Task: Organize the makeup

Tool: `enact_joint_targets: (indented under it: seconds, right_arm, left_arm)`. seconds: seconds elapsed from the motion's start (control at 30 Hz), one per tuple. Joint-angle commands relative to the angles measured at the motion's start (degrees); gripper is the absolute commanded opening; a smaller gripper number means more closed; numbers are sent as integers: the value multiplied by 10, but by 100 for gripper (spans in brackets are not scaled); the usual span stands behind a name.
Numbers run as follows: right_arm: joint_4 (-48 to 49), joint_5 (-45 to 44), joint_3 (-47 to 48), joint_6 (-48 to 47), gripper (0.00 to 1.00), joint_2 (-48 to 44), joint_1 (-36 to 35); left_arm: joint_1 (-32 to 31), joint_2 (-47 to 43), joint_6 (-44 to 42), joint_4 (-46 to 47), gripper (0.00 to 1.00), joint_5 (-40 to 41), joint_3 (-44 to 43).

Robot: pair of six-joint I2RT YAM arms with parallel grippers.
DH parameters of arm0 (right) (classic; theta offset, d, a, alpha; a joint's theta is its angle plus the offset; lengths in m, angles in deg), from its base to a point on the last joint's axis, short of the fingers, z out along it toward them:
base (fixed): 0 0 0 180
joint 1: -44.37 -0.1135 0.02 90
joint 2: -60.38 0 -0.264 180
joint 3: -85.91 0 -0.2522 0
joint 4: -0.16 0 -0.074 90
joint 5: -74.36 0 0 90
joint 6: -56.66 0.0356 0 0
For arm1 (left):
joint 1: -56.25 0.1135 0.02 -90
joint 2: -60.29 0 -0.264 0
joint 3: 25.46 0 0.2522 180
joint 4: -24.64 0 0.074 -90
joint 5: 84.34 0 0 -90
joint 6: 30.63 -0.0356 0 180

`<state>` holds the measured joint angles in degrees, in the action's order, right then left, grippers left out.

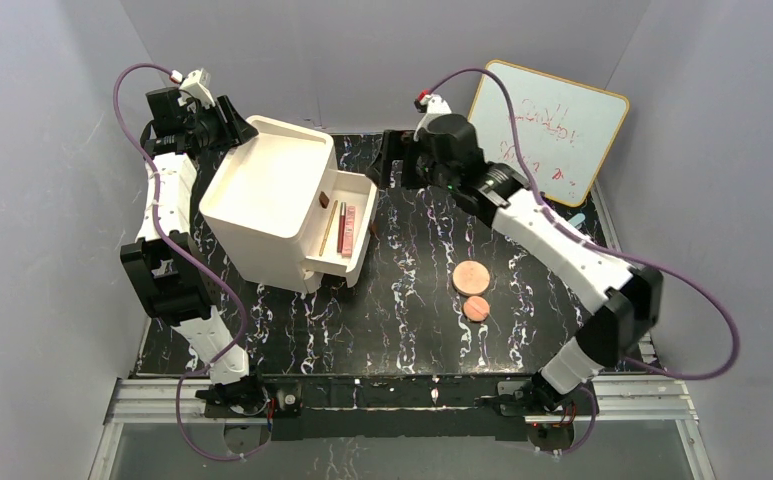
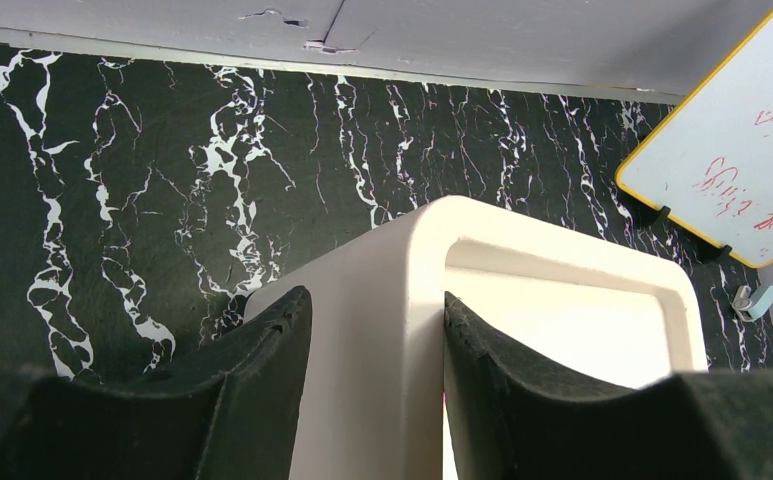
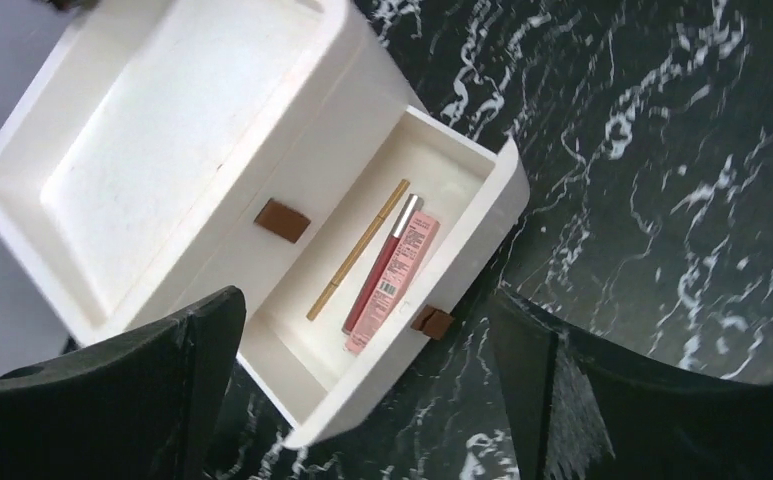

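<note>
Clamping a wall of the white organizer, the left hand is seen. The right hand is held wide apart above the open drawer, where a gold stick and a pink stick are laid together. A larger disc and a smaller disc are seen on the counter, apart from it.

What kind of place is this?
Probably a robot testing booth, not a home: plain grey walls box in a black marbled table, and a scribbled whiteboard leans in the corner.
</note>
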<state>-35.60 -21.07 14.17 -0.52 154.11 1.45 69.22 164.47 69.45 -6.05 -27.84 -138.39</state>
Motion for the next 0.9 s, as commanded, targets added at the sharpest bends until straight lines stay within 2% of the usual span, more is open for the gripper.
enact_joint_targets:
  seconds: [0.0, 0.1, 0.23, 0.3, 0.57, 0.87]
  right_arm:
    - [132, 149, -83, -273, 99, -65, -1]
    - [129, 231, -136, -377, 99, -84, -1]
    - [220, 303, -275, -477, 99, -131, -1]
    - [254, 316, -311, -505, 99, -139, 1]
    - [205, 408, -267, -531, 99, -60, 24]
    - [207, 452, -170, -526, 99, 85, 30]
  left_arm:
    - [-8, 10, -3, -50, 46, -12, 3]
    - [-9, 11, -2, -50, 46, -13, 2]
    - [-9, 12, -3, -50, 46, -12, 2]
    - [-9, 11, -3, -50, 46, -13, 3]
    - [-10, 12, -3, -49, 46, -15, 4]
    - [-10, 11, -5, -48, 45, -14, 4]
